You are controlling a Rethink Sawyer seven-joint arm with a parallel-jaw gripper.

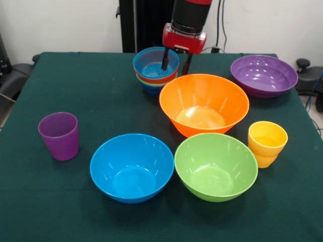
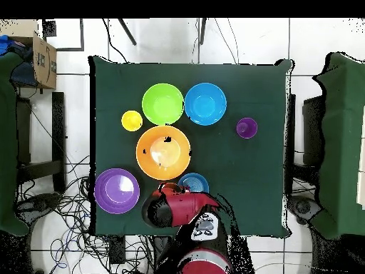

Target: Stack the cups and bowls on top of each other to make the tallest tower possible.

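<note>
Across the green tabletop (image 1: 101, 91) the biggest risks sit with the biggest pieces. One is the shallow purple bowl (image 1: 264, 75), alone at the far corner on the front view's right. Its broad, low shape would probably rock if set high on a narrow base. Next, the large orange bowl (image 1: 204, 103) stands mid-table, just beside the small stack and close to the arm. A careless lift or swing could likely clip its rim and shove it into the green bowl (image 1: 216, 166) or the blue bowl (image 1: 132, 167), which sit side by side near the front edge.

Behind the orange bowl is the tower (image 1: 155, 70) so far: a few small bowls nested, a light blue one on top, red-orange and dark blue rims showing beneath. The end effector (image 1: 176, 63) straddles that top bowl's rim with its jaws parted, one finger inside and one outside. It does not appear to be clamping anything. If it closes off-centre or pulls up askew, I judge the whole nest could tip or drag.

Smallest are the yellow cup (image 1: 267, 143), just beside the green bowl, and the purple cup (image 1: 59, 135), well apart at the other side. Both are light and easily toppled.
</note>
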